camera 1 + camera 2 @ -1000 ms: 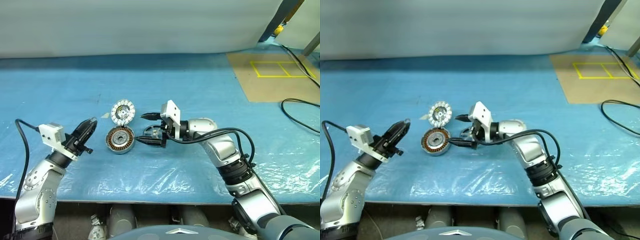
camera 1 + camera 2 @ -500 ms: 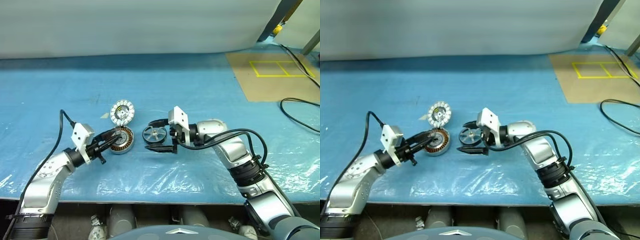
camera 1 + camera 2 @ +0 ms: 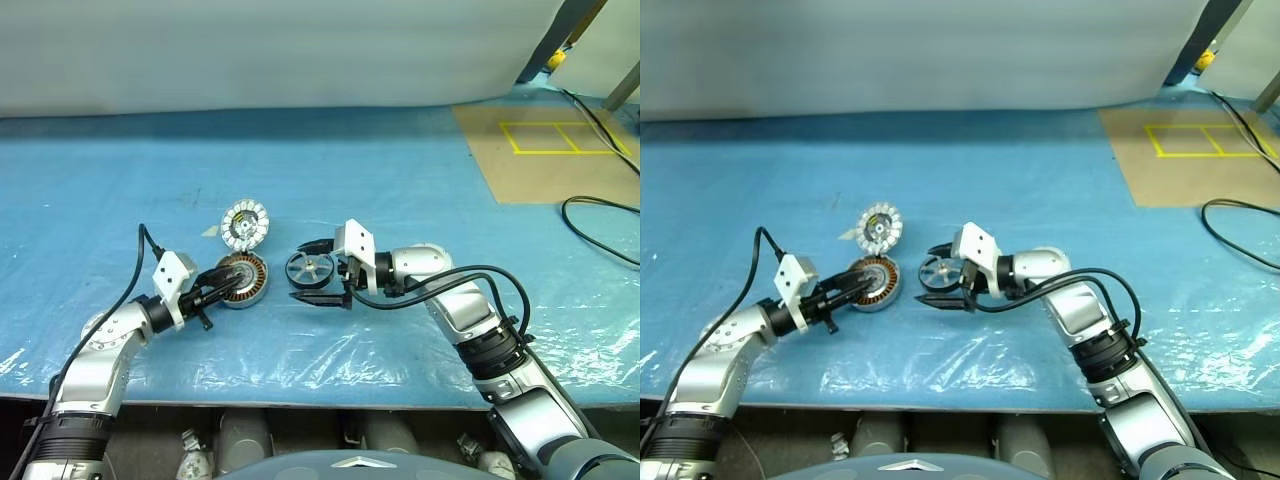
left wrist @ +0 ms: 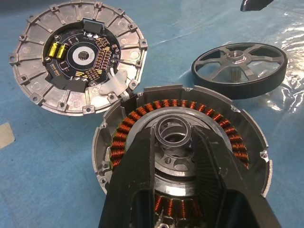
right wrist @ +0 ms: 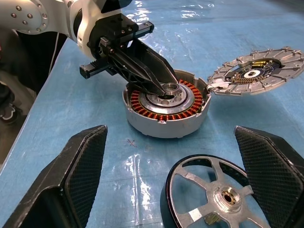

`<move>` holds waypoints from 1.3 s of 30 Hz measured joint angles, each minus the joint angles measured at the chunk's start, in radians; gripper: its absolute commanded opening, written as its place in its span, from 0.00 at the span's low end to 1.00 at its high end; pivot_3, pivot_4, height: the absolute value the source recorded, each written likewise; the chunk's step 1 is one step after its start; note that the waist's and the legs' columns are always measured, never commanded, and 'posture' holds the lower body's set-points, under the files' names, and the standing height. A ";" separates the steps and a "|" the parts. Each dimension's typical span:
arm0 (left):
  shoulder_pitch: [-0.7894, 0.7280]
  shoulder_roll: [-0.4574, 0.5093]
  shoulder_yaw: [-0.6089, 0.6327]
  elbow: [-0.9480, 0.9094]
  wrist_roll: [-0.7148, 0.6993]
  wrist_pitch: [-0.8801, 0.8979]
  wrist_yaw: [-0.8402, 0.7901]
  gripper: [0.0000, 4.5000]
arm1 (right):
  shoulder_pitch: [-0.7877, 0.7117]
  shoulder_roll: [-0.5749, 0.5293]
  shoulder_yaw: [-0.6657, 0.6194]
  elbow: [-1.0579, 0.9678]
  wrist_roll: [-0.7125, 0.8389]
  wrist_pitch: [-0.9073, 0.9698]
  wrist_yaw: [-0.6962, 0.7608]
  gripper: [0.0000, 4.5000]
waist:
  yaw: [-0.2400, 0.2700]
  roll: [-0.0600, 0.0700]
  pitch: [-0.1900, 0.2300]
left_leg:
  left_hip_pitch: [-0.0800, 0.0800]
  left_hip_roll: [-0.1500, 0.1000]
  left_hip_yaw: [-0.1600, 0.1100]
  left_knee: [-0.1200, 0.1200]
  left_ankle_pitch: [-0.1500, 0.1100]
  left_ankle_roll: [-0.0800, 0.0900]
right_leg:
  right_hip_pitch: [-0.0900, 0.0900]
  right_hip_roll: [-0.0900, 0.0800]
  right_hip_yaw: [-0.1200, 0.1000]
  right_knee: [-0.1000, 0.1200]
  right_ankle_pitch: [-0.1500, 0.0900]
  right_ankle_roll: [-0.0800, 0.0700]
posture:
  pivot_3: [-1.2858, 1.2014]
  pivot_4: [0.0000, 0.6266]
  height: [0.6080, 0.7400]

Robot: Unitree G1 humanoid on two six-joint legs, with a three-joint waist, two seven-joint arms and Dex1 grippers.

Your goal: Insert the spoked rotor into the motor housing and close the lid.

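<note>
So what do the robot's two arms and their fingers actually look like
Both arms are silver-grey metal with rounded joint shells and black bands at the joints. Each wrist carries a small white box, and a loose black cable loops along each arm. The left gripper and right gripper each have two black, tapered fingers whose inner faces are finely cross-hatched.

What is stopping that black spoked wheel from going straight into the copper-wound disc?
The left gripper is in the way: its fingers sit on the motor housing's central hub, where the spoked rotor must drop. Nothing lies on the table between them.
</note>
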 measured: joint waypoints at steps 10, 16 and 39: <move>-0.016 0.018 -0.011 -0.001 0.015 0.014 -0.005 0.17 | 0.000 0.007 0.000 0.000 -0.003 -0.002 -0.010 1.00 | 0.000 0.000 0.000 | 0.001 0.000 0.000 0.000 0.000 0.000 | 0.002 0.000 0.000 0.000 0.000 0.000 | 0.52 0.24 1.00; -0.011 0.039 -0.015 -0.047 0.009 0.078 -0.005 0.17 | 0.000 0.011 0.000 0.006 -0.006 -0.006 -0.007 1.00 | 0.000 0.000 0.000 | 0.000 0.000 0.000 0.000 0.000 0.000 | 0.002 0.000 0.000 0.000 0.000 0.000 | 0.52 0.24 1.00; -0.016 0.060 -0.015 -0.105 -0.004 0.157 0.029 0.17 | 0.000 0.029 0.001 0.028 -0.023 -0.029 -0.008 1.00 | -0.001 0.000 0.000 | 0.000 0.000 0.000 0.000 0.000 0.000 | 0.002 0.000 0.000 0.000 0.000 0.000 | 0.52 0.24 1.00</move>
